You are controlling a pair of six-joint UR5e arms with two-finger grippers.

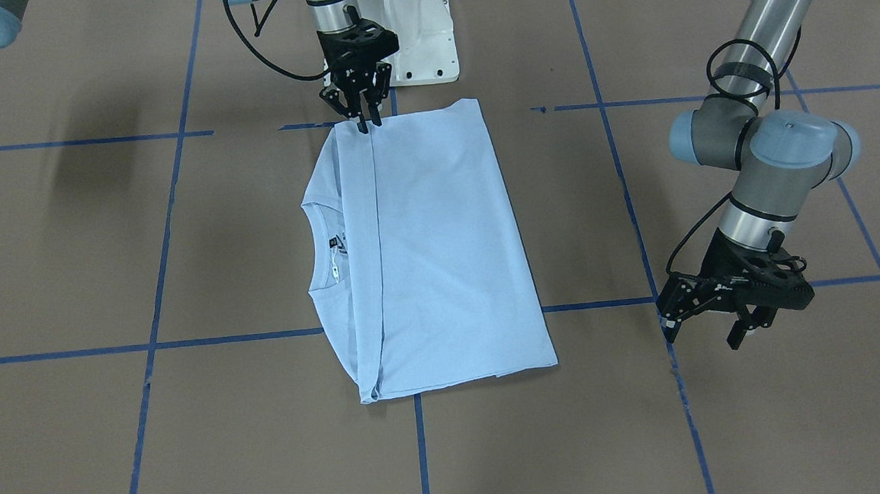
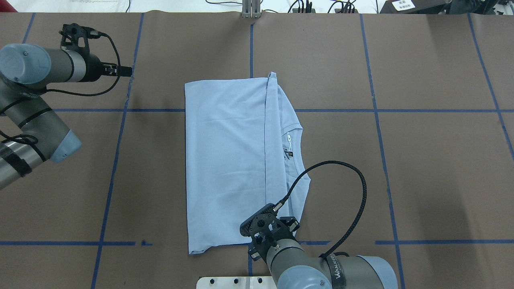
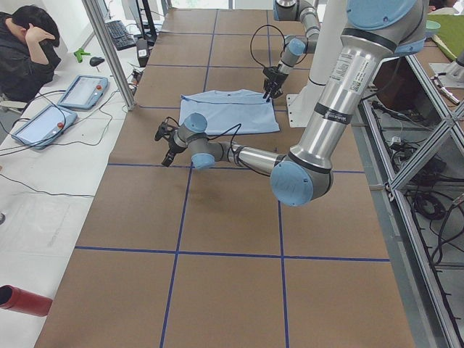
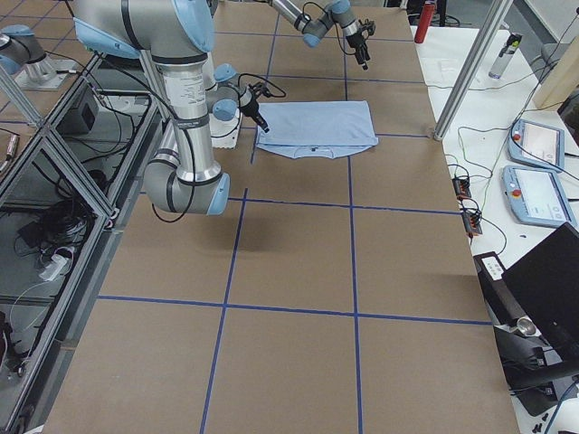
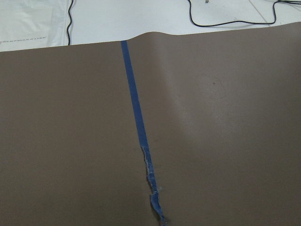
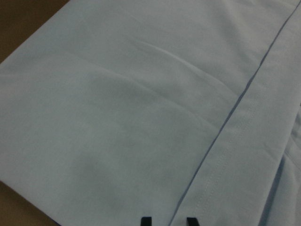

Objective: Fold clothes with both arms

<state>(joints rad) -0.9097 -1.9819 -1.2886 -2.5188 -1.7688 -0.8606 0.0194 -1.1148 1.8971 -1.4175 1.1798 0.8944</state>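
Observation:
The light blue T-shirt (image 1: 440, 247) lies flat on the brown table, folded over on itself. Its collar and dark neck label (image 1: 333, 243) show beside the folded hem, and the palm print is hidden. It also shows in the overhead view (image 2: 229, 160) and fills the right wrist view (image 6: 141, 117). My right gripper (image 1: 368, 125) stands at the shirt's robot-side edge, right on the folded hem. Its fingertips (image 6: 146, 220) are nearly together on the cloth. My left gripper (image 1: 705, 334) is open and empty, low over bare table far off the shirt's bottom side (image 2: 126, 71).
The white pedestal base (image 1: 427, 41) stands just behind the right gripper. Blue tape lines (image 5: 136, 117) cross the table. An operator (image 3: 25, 43) sits with tablets (image 3: 83, 90) at the far side. A red bottle (image 3: 22, 299) lies off the table's end.

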